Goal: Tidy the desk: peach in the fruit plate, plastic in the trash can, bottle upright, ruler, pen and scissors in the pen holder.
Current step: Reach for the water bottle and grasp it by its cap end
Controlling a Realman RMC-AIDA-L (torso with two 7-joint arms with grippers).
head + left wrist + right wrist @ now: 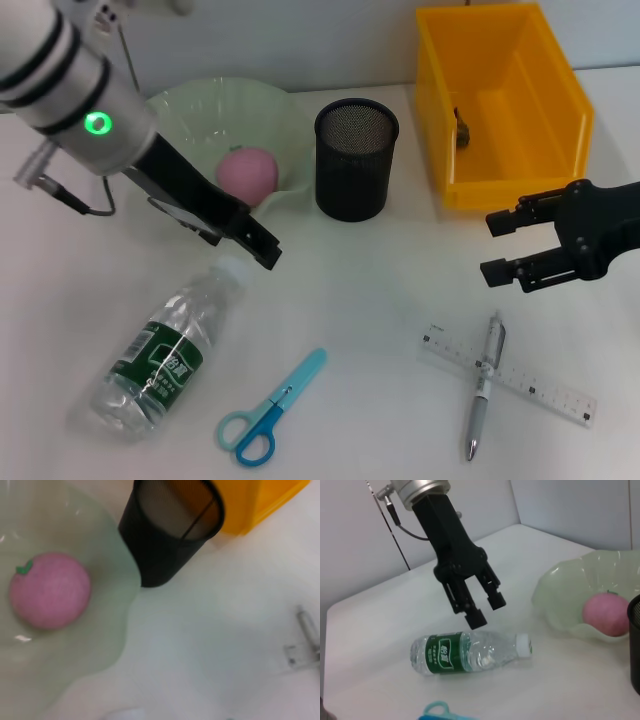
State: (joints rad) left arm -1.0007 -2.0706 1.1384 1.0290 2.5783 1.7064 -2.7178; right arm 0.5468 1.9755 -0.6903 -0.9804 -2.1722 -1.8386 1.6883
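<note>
Bottle is what I take to be the job in hand: it lies on its side on the surface at roughly eight o'clock in my head view, cap toward the middle, label up, with the scissors near it at six o'clock. Over at four o'clock the pen lies across the ruler, the two touching. A little farther out, my left pincer hangs just above the cap end with its jaws released and nothing between them; my right pincer waits at three o'clock, also released and empty. Beyond those, the peach already sits in the fruit plate at eleven o'clock, the pen holder stands empty beside it at twelve, and the trash can at one o'clock holds a small dark scrap. To do this well I would lower the left pincer over the neck just below the cap, close squarely across it, then swing the base down and let go only once it stands flat, keeping well off the plate's rim.
</note>
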